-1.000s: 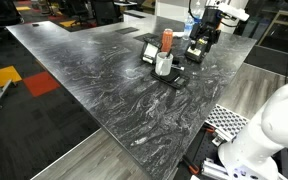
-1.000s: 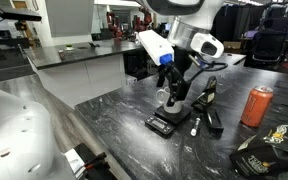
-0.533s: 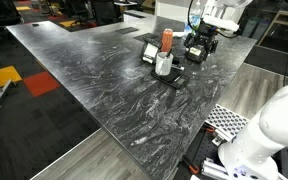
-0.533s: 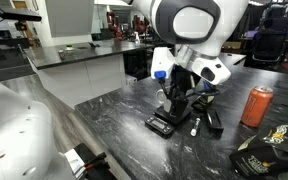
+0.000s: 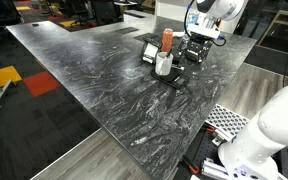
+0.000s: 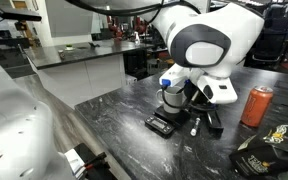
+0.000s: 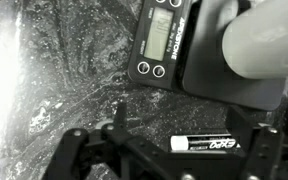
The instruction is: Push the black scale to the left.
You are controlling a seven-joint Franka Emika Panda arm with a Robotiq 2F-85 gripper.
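The black scale (image 7: pixel 162 42) is a flat slab with a display and buttons, and a whitish cup (image 7: pixel 267 48) stands on it. It shows in both exterior views (image 5: pixel 170 76) (image 6: pixel 161 125), with the cup (image 5: pixel 164 64) (image 6: pixel 172 97) on top. My gripper (image 7: pixel 196 140) is open and low over the table just beside the scale. Its fingers straddle a white marker (image 7: pixel 212 144) that lies on the table, without touching it. In an exterior view the gripper (image 5: pixel 196 44) is beyond the cup. The arm hides most of it in the other (image 6: pixel 197 104).
A red can (image 5: pixel 167 39) (image 6: pixel 256 105) stands near the scale. A flat black square pad (image 5: pixel 148 44) lies behind it. A black boxy device (image 6: pixel 213 120) sits next to the marker (image 6: pixel 194 127). A dark snack bag (image 6: pixel 264 152) lies near the table edge.
The arm has swung round and the gripper has come down closer to the table beside the scale. The scale and cup have not moved.
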